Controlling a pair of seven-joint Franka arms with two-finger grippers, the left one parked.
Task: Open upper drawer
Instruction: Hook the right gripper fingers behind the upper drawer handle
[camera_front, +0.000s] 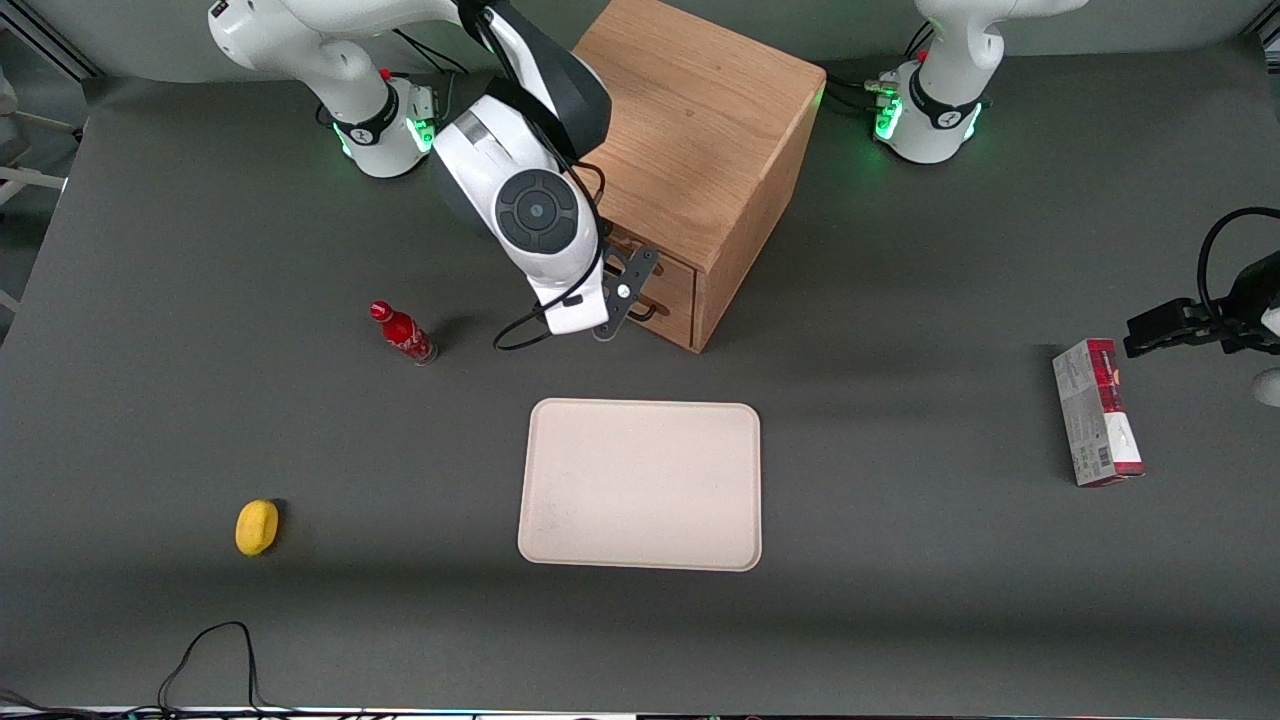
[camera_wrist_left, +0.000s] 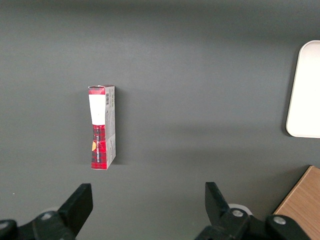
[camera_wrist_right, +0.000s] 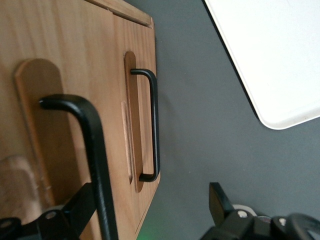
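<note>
Upper drawer (camera_wrist_right: 55, 130) sits closed in the oak cabinet (camera_front: 690, 130), front flush. Only the wrist view shows its black bar handle (camera_wrist_right: 95, 160) running between the spread fingers (camera_wrist_right: 75, 207) of the gripper (camera_wrist_right: 147, 210); jaws wide, gripping nothing. Lower drawer handle (camera_wrist_right: 152, 125) lies nearby. Front view: the arm's wrist hides the drawer front, arm angled down toward 5 o'clock. Tray (camera_front: 640, 485) nearer the camera; red bottle (camera_front: 402, 332) toward the working arm's end.

right arm: bent low, wrist tilted | pincer (camera_wrist_right: 150, 210): fingers spread wide apart
</note>
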